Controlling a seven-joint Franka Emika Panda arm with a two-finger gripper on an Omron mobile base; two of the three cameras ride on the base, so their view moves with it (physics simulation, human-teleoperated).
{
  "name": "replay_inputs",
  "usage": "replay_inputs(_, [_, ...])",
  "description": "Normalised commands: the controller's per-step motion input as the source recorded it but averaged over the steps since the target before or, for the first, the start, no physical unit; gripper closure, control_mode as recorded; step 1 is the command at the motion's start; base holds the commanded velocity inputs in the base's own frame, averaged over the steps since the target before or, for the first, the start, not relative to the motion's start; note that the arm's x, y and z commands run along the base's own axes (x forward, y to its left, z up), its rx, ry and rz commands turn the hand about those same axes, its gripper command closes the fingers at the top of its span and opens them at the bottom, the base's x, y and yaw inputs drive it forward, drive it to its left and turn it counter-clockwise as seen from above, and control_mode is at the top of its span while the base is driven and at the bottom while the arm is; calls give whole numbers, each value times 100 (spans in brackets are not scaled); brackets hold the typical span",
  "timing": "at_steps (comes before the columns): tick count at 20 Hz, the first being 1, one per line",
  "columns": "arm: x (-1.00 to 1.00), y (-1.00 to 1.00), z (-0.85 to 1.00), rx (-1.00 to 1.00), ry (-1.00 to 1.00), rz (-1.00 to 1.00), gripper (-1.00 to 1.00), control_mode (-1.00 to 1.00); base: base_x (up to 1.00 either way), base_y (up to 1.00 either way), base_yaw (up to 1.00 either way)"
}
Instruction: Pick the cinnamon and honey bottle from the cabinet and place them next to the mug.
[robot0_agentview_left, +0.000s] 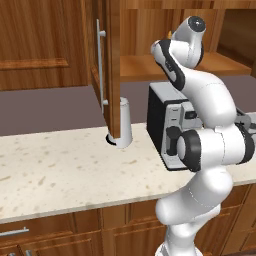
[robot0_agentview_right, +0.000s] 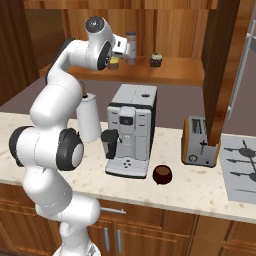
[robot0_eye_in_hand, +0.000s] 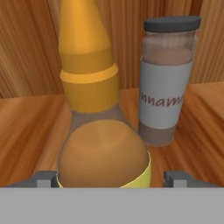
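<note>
Right base view, left to right. Arm reaches up into the open cabinet (robot0_agentview_right: 170, 70); gripper (robot0_agentview_right: 116, 59) at the shelf, around the honey bottle (robot0_agentview_right: 114, 63). Hand view: honey bottle (robot0_eye_in_hand: 94, 109) stands upright between the two fingertips (robot0_eye_in_hand: 43, 178), which sit just off its sides (jaws spread, whether they press the bottle yet I cannot tell). Cinnamon (robot0_agentview_right: 131, 48) stands just right of it on the same shelf, then a small dark muffin (robot0_agentview_right: 156, 60). Below on the counter (robot0_agentview_right: 200, 192): white cylinder (robot0_agentview_right: 89, 118), coffee machine (robot0_agentview_right: 131, 129), mug (robot0_agentview_right: 162, 174) at its front right, toaster (robot0_agentview_right: 198, 141).
</note>
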Motion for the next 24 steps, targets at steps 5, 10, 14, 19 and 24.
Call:
replay_inputs(5, [0, 0, 0, 0, 0, 0, -100, -100, 0, 0, 0])
replay_inputs(10, [-4, 0, 0, 0, 0, 0, -100, -100, 0, 0, 0])
replay_inputs(14, [-68, 0, 0, 0, -1, 0, -100, -100, 0, 0, 0])
replay_inputs(19, [-100, 0, 0, 0, -5, 0, -100, -100, 0, 0, 0])
replay_inputs(24, [-39, 0, 0, 0, -1, 0, -100, -100, 0, 0, 0])
